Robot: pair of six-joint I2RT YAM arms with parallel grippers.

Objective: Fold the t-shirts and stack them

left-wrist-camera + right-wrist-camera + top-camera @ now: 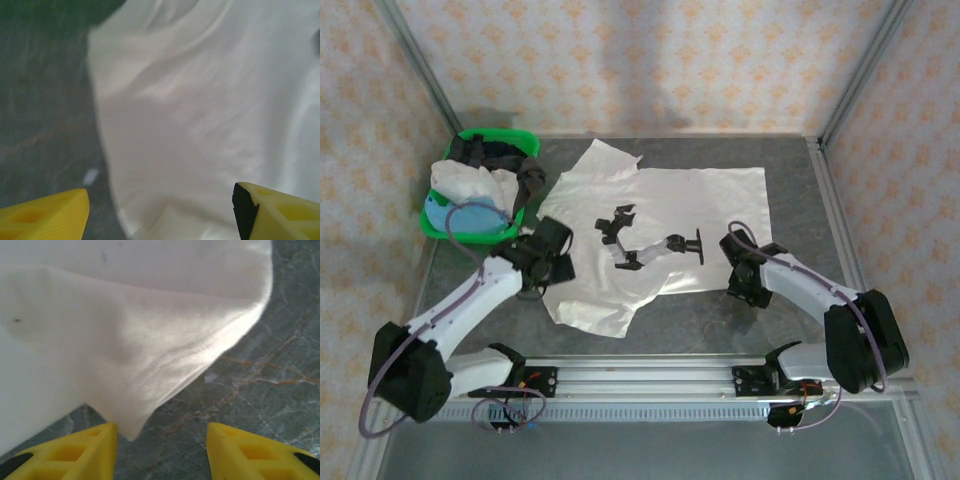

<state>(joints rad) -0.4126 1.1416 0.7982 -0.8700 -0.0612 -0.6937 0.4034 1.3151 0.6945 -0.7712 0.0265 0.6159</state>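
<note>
A shiny white t-shirt [705, 205] with a black chest print [650, 245] lies spread flat across the middle of the table. My left gripper [556, 266] hangs over its left edge. In the left wrist view that gripper [161, 200] is open, its yellow fingers [45, 215] wide apart above the cloth [200, 110], gripping nothing. My right gripper [745, 285] is at the shirt's near right corner. In the right wrist view it [161, 435] is open, and the hem corner [130, 425] droops just beside its left finger [75, 452].
A green plastic basket [495, 133] stands at the back left, holding crumpled white [470, 182], light blue [470, 215] and black [495, 152] shirts. Bare grey marbled table [720, 310] lies in front of the shirt. Walls and frame posts close in the sides.
</note>
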